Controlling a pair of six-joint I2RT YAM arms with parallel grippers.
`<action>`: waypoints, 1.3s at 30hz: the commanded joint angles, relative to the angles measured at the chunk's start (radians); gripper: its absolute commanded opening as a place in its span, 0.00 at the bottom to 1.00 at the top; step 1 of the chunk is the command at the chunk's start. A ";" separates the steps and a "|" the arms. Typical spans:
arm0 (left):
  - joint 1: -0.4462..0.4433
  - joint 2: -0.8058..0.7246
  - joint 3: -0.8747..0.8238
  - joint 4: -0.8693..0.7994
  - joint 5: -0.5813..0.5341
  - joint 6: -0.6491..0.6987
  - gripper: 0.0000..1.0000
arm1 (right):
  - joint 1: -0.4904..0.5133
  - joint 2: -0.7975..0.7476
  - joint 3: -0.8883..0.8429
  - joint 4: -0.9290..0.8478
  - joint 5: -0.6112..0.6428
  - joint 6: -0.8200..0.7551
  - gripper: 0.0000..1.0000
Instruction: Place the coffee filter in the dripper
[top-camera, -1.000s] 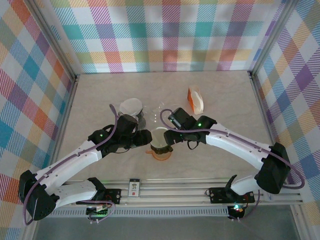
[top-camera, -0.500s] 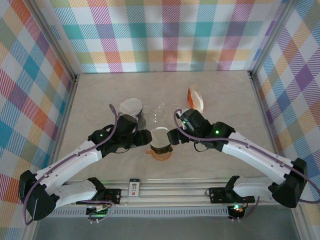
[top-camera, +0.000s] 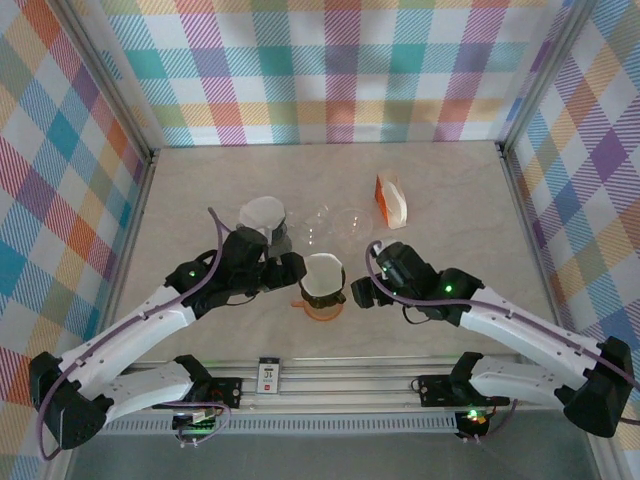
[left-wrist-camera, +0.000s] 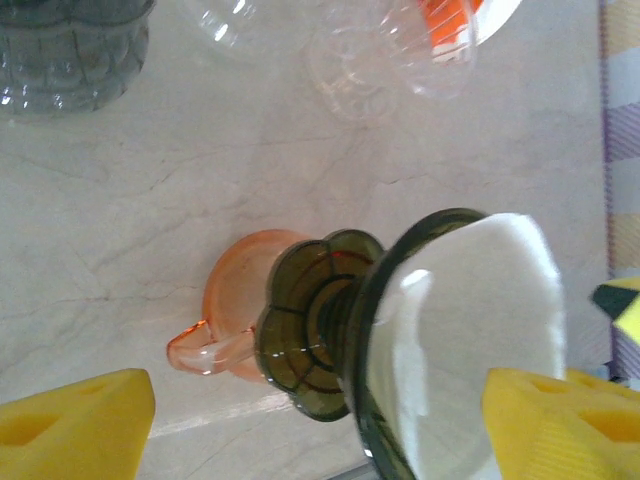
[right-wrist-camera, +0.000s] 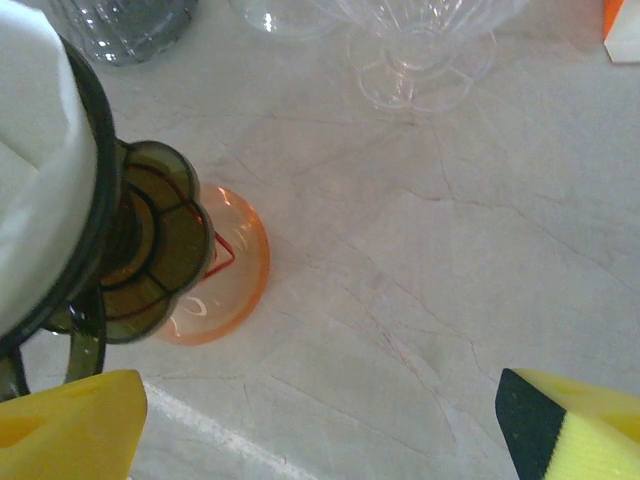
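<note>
Marble table, plaid walls on three sides. Orange handled cup upright near the middle. Farther back, in a loose row: grey ribbed glass at left, clear glass, clear stemmed bowl with scalloped foot, orange-and-white box at right. Small card on near rail.

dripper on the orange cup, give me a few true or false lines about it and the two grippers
1. A white coffee filter sits in the green dripper. True.
2. The green dripper stands on the bare table. False: it rests on an orange cup.
3. The left gripper is shut on the dripper. False: its jaws stand open.
4. The right gripper is open and holds nothing. True.
5. The orange and white box lies to the left of the dripper. False: it lies to its right, further back.
</note>
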 joint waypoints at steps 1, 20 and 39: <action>0.010 -0.048 0.042 0.017 -0.027 -0.003 0.88 | -0.005 -0.029 -0.047 0.036 0.004 0.048 0.91; 0.012 -0.164 -0.032 -0.084 -0.130 -0.027 0.93 | -0.005 0.052 -0.361 0.443 -0.276 0.054 0.77; 0.019 -0.245 0.000 -0.201 -0.211 -0.003 0.94 | -0.021 0.219 -0.421 0.737 -0.366 0.002 0.61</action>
